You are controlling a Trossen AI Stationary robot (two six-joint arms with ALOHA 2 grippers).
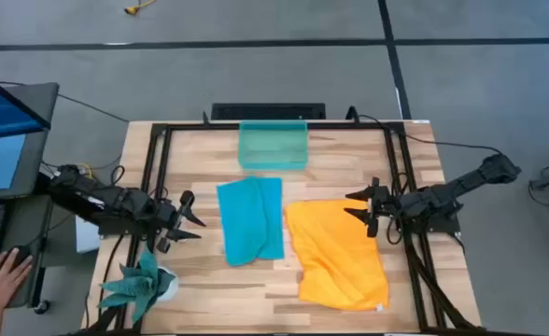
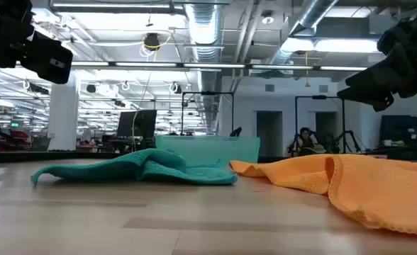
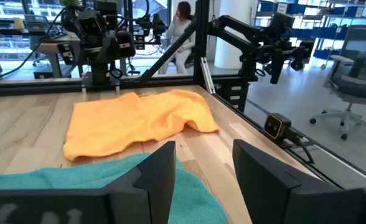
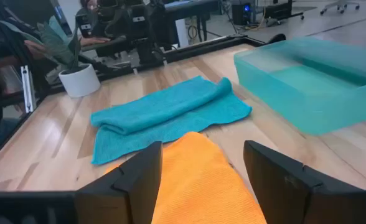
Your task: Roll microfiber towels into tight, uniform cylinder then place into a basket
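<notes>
On the wooden desk, the orange towel lies rumpled nearest the front edge, the teal towel loosely folded beside it. Both are unrolled. The left gripper and right gripper hover on either side, jaws apart and holding nothing. Farther back, the translucent basket holds no towel; its floor is hard to make out through its walls.

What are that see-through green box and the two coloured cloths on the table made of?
The box looks like translucent teal plastic, smooth and slightly glossy: the table shows through its walls. The teal cloth and the orange cloth look like soft, matte fabric with a fine nubby weave, probably microfiber; both lie limp and creased.
</notes>
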